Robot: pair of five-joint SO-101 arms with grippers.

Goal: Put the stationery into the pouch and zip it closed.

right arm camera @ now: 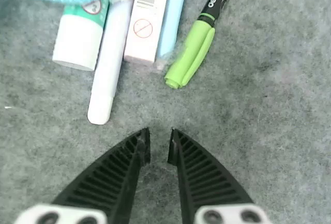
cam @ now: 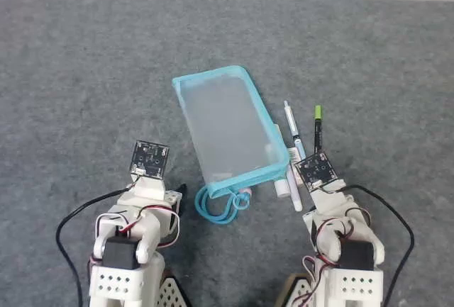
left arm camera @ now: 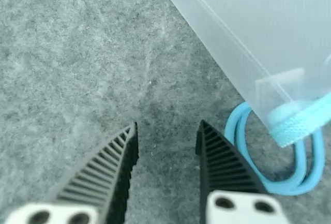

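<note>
Nearest me, my left gripper point(left arm camera: 168, 127) hangs over the grey mat point(left arm camera: 62, 53), fingers well apart and empty. My right gripper point(right arm camera: 159, 131) shows a narrow gap, holding nothing. Just beyond it the stationery point(cam: 292, 152) lies against the flat pouch point(cam: 225, 124).

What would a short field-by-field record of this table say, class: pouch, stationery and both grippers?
Pouch: flat on the grey table, blue loop toward the arms
Stationery: white pen, green-capped marker, white tube; all outside, beside the pouch
Left gripper: open, empty, near the loop
Right gripper: slightly open, empty, near the stationery
</note>
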